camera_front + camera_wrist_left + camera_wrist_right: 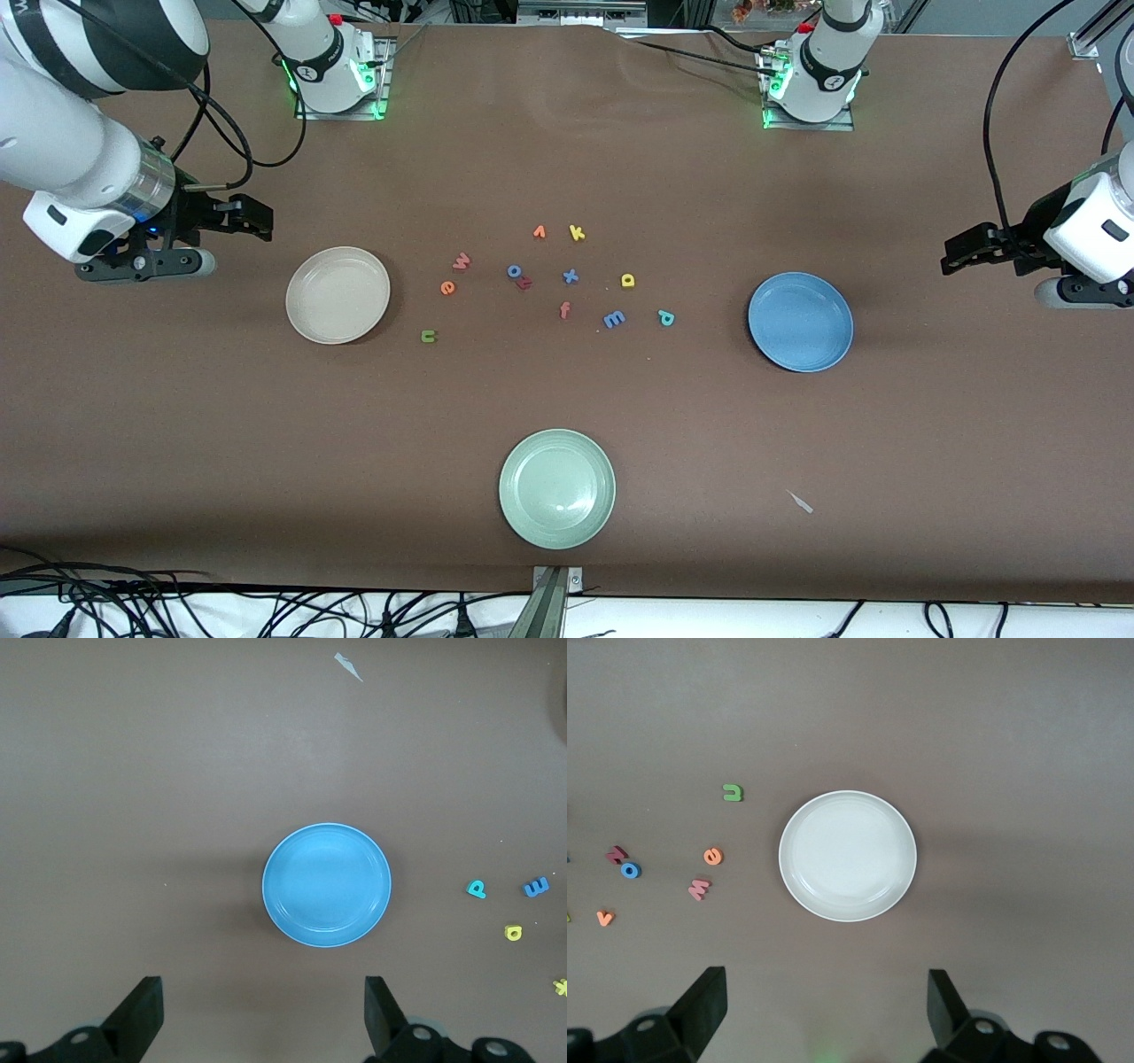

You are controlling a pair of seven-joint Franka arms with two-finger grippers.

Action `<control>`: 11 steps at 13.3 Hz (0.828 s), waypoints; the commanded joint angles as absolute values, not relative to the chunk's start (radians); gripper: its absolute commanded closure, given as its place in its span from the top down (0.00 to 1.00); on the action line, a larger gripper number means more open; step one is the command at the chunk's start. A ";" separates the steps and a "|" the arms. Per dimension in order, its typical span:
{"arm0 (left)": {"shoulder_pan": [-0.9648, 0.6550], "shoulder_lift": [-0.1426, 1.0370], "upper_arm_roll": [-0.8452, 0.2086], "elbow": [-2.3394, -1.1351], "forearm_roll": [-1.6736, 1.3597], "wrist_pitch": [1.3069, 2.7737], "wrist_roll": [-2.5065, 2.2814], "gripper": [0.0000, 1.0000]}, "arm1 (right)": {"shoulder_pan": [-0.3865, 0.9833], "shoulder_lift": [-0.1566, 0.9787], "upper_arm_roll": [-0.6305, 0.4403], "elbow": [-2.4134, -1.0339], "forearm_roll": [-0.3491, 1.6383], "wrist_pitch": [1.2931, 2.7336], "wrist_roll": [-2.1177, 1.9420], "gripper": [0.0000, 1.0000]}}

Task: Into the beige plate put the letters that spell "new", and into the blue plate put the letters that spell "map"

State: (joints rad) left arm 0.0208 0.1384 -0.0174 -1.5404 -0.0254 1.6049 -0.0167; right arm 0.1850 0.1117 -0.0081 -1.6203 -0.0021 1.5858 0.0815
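The beige plate [337, 294] [847, 856] and the blue plate [800, 321] [326, 884] both lie empty. Between them are the loose letters. Olive n [429, 336] [732, 793], orange e [447, 287] [713, 855] and pinkish w [462, 261] [699, 889] lie beside the beige plate. Blue m [614, 318] [536, 888], yellow a [628, 280] [513, 932] and teal p [665, 317] [477, 889] lie toward the blue plate. My right gripper [261, 221] [824, 985] hangs open over bare table beside the beige plate. My left gripper [952, 252] [263, 992] hangs open beside the blue plate. Neither holds anything.
A pale green plate [556, 488] sits near the front edge. Other letters lie mid-table: orange v [539, 232], yellow k [577, 233], blue o [514, 271], blue x [570, 276], salmon f [564, 310]. A small white scrap [800, 501] lies nearer the front camera than the blue plate.
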 commanded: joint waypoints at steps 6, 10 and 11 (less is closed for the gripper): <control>0.023 0.147 -0.014 -1.517 -0.043 1.591 -0.005 1.00 | 0.183 0.098 -0.003 -1.638 0.003 1.598 0.074 1.00; 0.023 0.147 -0.014 -1.516 -0.043 1.591 -0.003 1.00 | 0.183 0.098 -0.003 -1.638 0.011 1.598 0.074 1.00; 0.023 0.147 -0.014 -1.517 -0.043 1.589 -0.003 1.00 | 0.183 0.098 -0.003 -1.638 0.011 1.598 0.074 1.00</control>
